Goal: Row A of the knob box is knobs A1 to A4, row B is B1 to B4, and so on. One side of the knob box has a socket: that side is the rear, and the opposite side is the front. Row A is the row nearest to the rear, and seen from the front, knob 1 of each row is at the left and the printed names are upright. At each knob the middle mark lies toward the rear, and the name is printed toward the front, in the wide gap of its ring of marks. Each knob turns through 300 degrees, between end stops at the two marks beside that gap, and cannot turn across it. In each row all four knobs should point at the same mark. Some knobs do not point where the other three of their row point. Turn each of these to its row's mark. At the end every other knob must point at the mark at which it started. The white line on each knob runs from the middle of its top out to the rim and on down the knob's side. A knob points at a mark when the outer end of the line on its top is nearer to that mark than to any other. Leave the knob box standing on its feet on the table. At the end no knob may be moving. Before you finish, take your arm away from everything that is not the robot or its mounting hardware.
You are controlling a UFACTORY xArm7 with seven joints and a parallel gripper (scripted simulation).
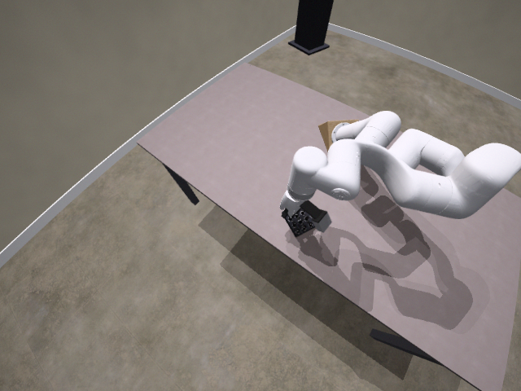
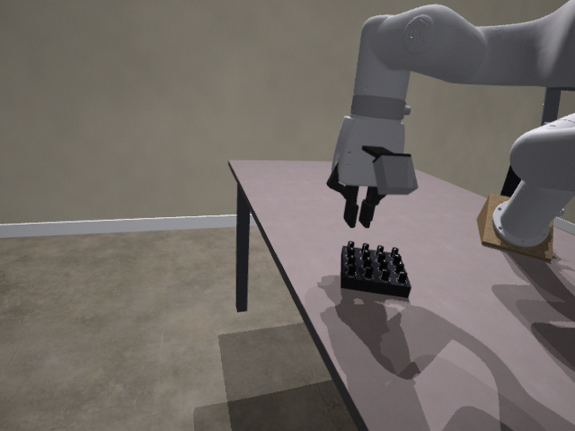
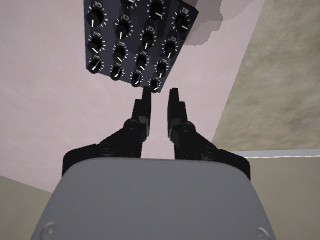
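The black knob box [image 1: 304, 222] [image 2: 375, 271] [image 3: 137, 42] stands on its feet on the pinkish table [image 1: 235, 126] [image 2: 302, 195] [image 3: 50, 100], close to the table's front edge. It carries four rows of small black knobs with white lines. My gripper [image 1: 287, 212] [image 2: 358, 224] [image 3: 159, 98] hangs a short way above the box's far left corner, fingers pointing down. The fingers stand a narrow gap apart with nothing between them. In the wrist view the fingertips are just off the box's nearest corner knob. The printed names are too small to read.
The arm's wooden base plate [image 1: 326, 131] [image 2: 487, 223] sits at the table's back right. The table edge runs just left of the box, with the floor beyond. A black pillar [image 1: 311, 25] stands far behind the table.
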